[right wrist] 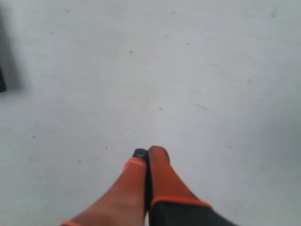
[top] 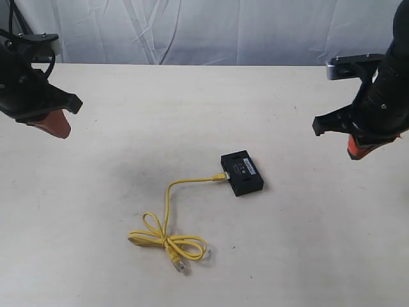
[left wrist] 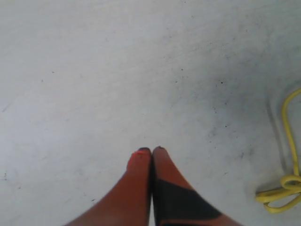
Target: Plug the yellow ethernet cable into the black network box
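Note:
The black network box [top: 242,173] lies flat near the middle of the table, with a pale label on top. One end of the yellow ethernet cable [top: 167,217] meets the box's left side at a plug [top: 220,175]; its other end lies in a loose bow-like knot nearer the front, with a clear plug [top: 180,264]. Part of the cable [left wrist: 288,186] shows in the left wrist view. My left gripper [top: 56,128] [left wrist: 151,150] hangs shut and empty at the far left. My right gripper [top: 356,151] [right wrist: 148,151] hangs shut and empty at the right, well away from the box.
The table [top: 307,249] is a pale, lightly scuffed surface. A white curtain [top: 211,29] hangs behind its far edge. A dark corner of the box [right wrist: 2,80] shows at the edge of the right wrist view.

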`<state>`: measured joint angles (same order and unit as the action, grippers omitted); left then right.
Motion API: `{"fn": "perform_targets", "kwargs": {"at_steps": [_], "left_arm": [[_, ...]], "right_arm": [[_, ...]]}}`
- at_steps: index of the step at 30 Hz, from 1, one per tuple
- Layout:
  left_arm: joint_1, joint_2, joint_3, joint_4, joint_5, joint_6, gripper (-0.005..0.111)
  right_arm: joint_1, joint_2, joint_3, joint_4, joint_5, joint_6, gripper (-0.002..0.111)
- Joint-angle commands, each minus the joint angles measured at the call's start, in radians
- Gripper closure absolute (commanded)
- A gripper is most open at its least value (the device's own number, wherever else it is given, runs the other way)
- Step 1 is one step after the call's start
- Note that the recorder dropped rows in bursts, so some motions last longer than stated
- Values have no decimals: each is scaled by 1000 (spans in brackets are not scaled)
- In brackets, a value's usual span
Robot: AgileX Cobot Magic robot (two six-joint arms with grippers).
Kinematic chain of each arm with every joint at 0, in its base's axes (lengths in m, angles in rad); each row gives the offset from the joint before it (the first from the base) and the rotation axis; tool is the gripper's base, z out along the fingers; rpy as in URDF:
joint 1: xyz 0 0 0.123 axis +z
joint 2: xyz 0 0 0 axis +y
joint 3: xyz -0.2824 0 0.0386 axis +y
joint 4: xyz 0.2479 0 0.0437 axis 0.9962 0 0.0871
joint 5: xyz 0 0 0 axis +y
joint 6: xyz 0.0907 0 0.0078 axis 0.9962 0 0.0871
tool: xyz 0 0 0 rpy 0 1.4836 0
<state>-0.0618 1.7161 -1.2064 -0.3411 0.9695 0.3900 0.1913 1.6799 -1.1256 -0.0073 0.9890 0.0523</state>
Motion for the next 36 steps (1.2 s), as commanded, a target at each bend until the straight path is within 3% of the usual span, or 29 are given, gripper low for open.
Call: {"fn": "perform_targets", "kwargs": {"at_steps": [1, 7, 17, 25, 36], "left_arm": [[1, -38, 0, 45, -8, -68, 107], [1, -129, 0, 147, -60, -180, 107], [1, -268, 2, 151, -81, -182, 107], [1, -349, 7, 147, -44, -182, 107], [1, -676, 249, 128, -148, -182, 107]], "right_arm": [[-4, -27, 6, -4, 5, 12, 109], [-35, -53, 6, 115, -11, -97, 109], [-291, -145, 6, 185, 56, -99, 109], [-299, -341, 116, 145, 45, -95, 109], [-299, -835, 336, 100, -60, -79, 109]]}}
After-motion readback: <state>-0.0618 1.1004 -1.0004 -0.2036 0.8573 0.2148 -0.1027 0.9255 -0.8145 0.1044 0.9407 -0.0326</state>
